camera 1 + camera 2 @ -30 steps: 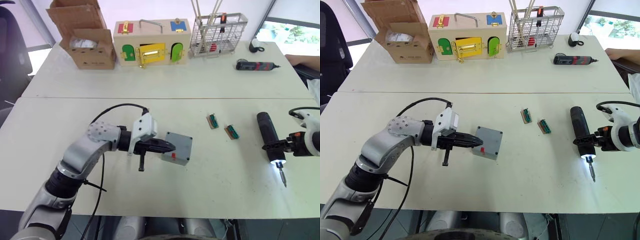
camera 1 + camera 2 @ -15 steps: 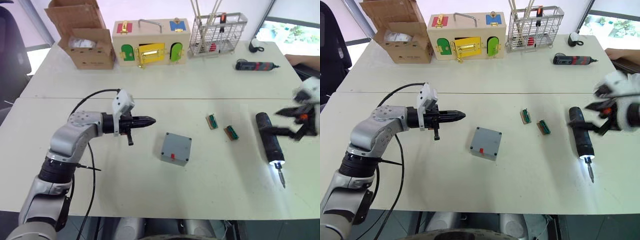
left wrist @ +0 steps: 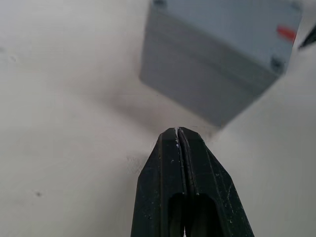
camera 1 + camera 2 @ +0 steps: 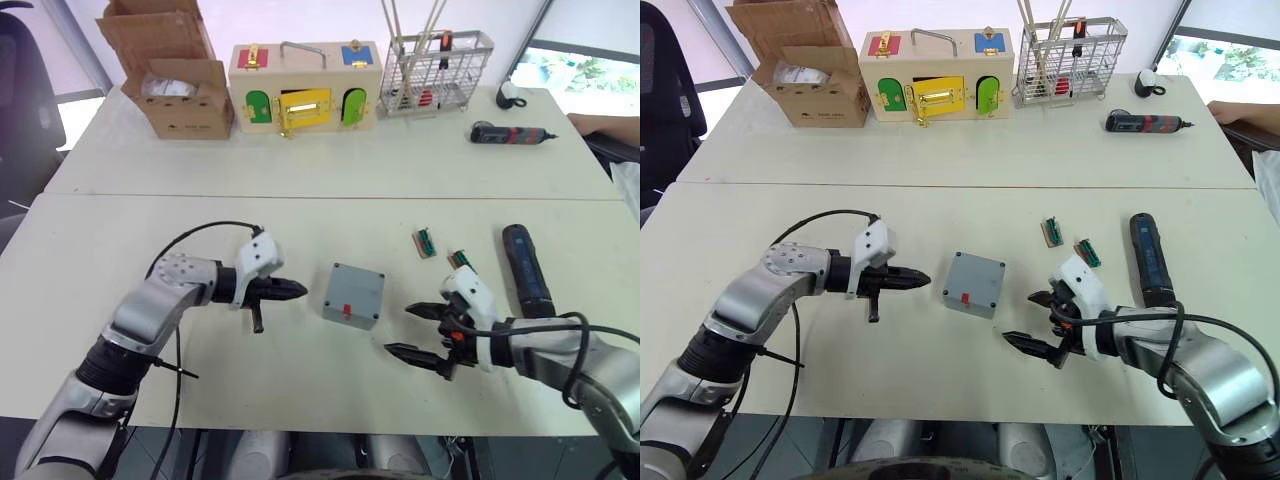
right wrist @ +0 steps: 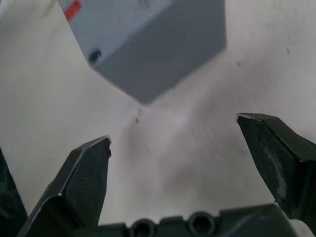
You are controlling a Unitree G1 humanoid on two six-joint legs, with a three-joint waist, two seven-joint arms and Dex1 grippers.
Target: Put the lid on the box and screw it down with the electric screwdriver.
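Flanking box [image 4: 354,296] | left tool [image 4: 300,291] closed, empty | right tool [image 4: 409,331] wide open, empty

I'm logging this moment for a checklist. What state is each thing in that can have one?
box: closed, lid on, flat on table, untouched.
electric screwdriver: lying on table, not held.
left gripper: shut, empty, just left of the box.
right gripper: open, empty, right of the box.
wooden box: yellow door ajar.
cardboard box: flaps open.
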